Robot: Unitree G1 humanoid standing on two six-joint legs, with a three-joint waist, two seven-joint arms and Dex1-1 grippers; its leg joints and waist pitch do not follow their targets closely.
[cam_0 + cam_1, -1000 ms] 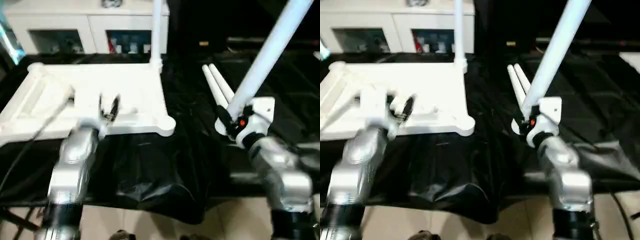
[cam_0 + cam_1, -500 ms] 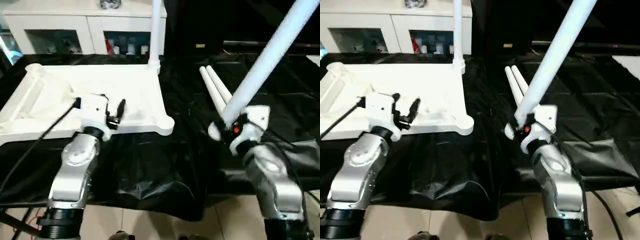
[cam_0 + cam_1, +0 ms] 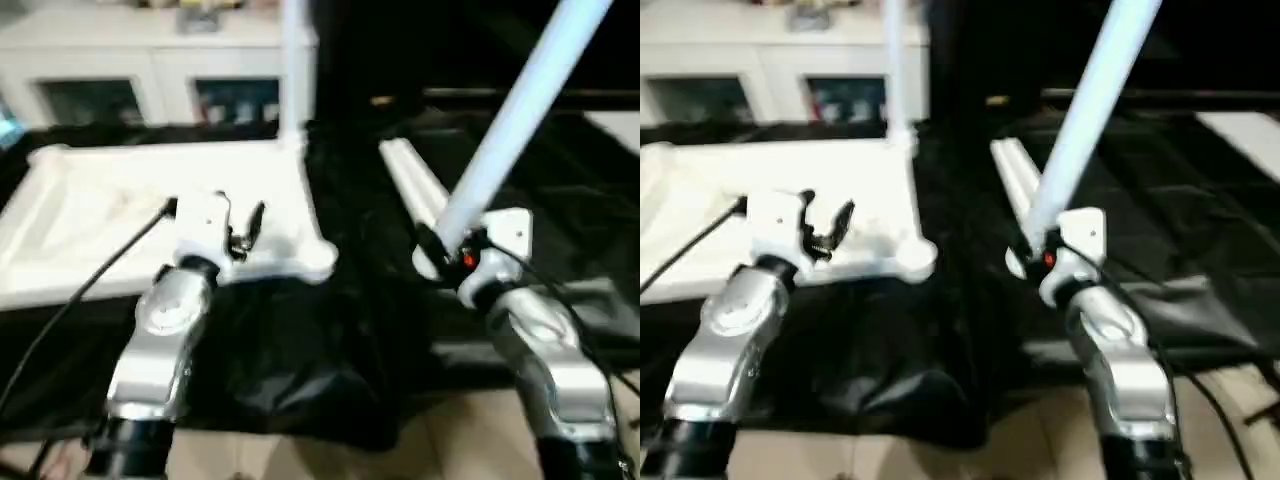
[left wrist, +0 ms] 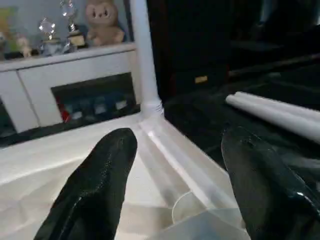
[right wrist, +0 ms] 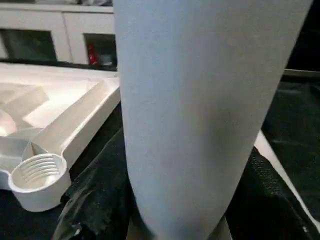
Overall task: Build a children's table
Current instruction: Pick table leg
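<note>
Tabletop point(image 3: 120, 215) lying underside-up on black sheeting point(image 3: 300, 340), toward the robot's left, ribs and raised rim facing up. One leg point(image 4: 142, 60) already seated upright in the far right corner socket. Near right corner socket point(image 5: 37, 175) open, threaded ring visible inside, nothing fitted.

Second leg point(image 3: 520, 110) gripped near its lower end by the right gripper point(image 3: 450, 250), jaws pinched on its narrower end, shaft slanting up and away to the right. Held clear of the tabletop, to the right of the open near socket, not touching it.

Two further legs point(image 3: 415, 190) lying side by side on the sheeting between tabletop and right gripper, touching each other along their length.

Left gripper point(image 3: 245, 230) poised over the near edge of the tabletop, fingers point(image 4: 95, 190) spread apart, nothing between them; contact with the tabletop surface not determinable.

White cabinet point(image 3: 150, 75) with glass doors standing behind the work area; plush toy point(image 4: 104, 22) and trophies point(image 4: 60, 30) on top.
</note>
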